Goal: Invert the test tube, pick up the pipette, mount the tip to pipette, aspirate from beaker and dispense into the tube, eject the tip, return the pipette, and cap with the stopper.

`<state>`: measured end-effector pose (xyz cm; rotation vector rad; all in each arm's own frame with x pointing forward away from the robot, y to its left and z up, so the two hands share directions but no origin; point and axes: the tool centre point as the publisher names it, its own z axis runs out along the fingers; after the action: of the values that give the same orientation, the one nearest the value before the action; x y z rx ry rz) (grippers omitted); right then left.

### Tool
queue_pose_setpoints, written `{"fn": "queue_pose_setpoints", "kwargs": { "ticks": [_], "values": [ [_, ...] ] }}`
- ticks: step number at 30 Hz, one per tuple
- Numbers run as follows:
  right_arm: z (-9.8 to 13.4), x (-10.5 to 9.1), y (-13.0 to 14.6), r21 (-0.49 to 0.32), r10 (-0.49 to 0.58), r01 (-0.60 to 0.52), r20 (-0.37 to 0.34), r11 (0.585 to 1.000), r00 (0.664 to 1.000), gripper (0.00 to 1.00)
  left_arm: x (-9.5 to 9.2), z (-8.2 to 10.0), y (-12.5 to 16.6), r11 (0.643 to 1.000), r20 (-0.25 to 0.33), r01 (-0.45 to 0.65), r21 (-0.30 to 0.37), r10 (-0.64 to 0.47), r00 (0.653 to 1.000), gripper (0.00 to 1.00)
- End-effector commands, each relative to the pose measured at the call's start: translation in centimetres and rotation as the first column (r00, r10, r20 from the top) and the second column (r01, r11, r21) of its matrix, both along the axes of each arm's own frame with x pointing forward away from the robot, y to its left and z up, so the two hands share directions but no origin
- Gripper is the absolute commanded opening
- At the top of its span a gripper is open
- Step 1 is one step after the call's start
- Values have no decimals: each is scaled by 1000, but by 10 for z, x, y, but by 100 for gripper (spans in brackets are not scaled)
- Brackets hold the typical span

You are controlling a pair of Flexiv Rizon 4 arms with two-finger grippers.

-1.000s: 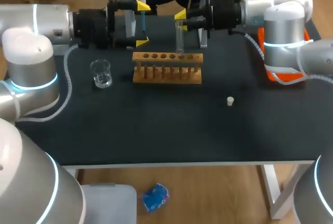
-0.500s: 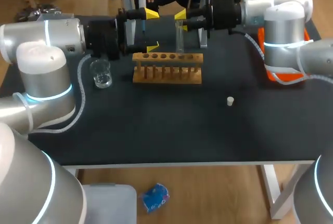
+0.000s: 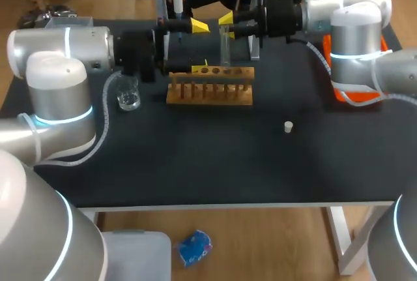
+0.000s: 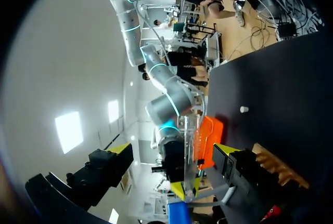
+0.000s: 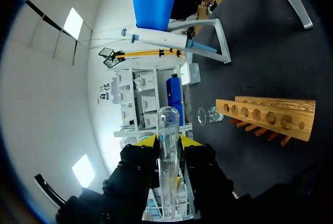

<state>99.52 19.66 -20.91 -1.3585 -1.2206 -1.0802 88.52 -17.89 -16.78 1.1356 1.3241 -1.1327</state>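
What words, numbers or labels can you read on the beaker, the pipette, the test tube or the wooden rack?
No text can be read anywhere in these views.
beaker: any markings are too small to tell.
pipette: any print is too small and blurred to read.
test tube: clear glass, no print shows.
wooden rack: bare wood, no label shows.
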Motion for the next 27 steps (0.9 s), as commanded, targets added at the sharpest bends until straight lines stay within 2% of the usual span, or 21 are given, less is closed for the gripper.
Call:
{"fn": "queue_pose_setpoints", "kwargs": {
  "ticks": [1, 16, 21, 27],
  "values": [
    [0, 0, 0, -2, 1, -1, 0, 1000, 1000, 0, 6, -11, -12, 999, -11, 30, -11, -30, 999, 100],
    [0, 0, 0, -2, 1, -1, 0, 1000, 1000, 0, 4, -15, -41, 996, -4, 54, -67, -54, 999, 100],
    [0, 0, 0, -2, 1, -1, 0, 1000, 1000, 0, 2, -17, -46, 998, -3, 59, -36, -60, 998, 100],
    [0, 0, 0, -2, 1, -1, 0, 1000, 1000, 0, 3, -18, -46, 998, 2, 52, -38, -52, 999, 100]
  ]
}}
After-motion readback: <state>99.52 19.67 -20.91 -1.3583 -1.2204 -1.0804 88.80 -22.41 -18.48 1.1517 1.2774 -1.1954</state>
